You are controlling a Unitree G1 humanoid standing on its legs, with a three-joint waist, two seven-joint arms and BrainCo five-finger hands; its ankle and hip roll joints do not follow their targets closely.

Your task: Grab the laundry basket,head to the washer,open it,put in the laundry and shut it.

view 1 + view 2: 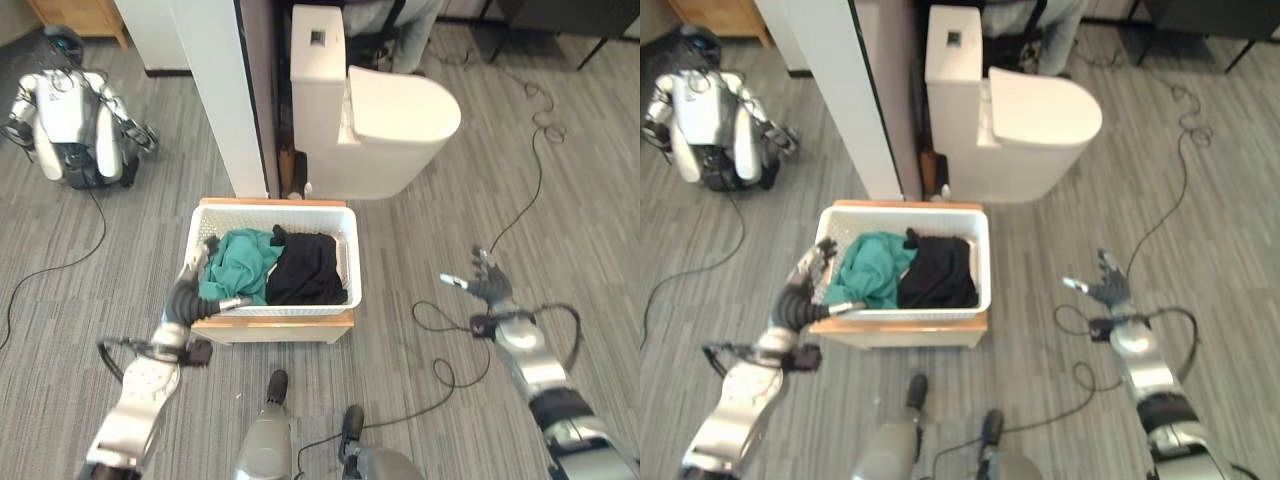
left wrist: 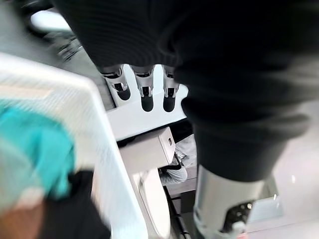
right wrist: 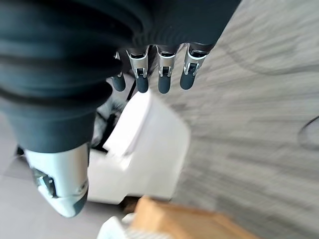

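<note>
The white laundry basket (image 1: 350,262) stands on a low wooden stand (image 1: 270,325), just before the white toilet (image 1: 375,125). In the basket lie a teal cloth (image 1: 240,265) and a black cloth (image 1: 305,268). The left hand (image 1: 195,275) moves above the basket's left rim, fingers straight, holding nothing. The right hand (image 1: 490,285) hangs well right of the basket, fingers spread, empty.
</note>
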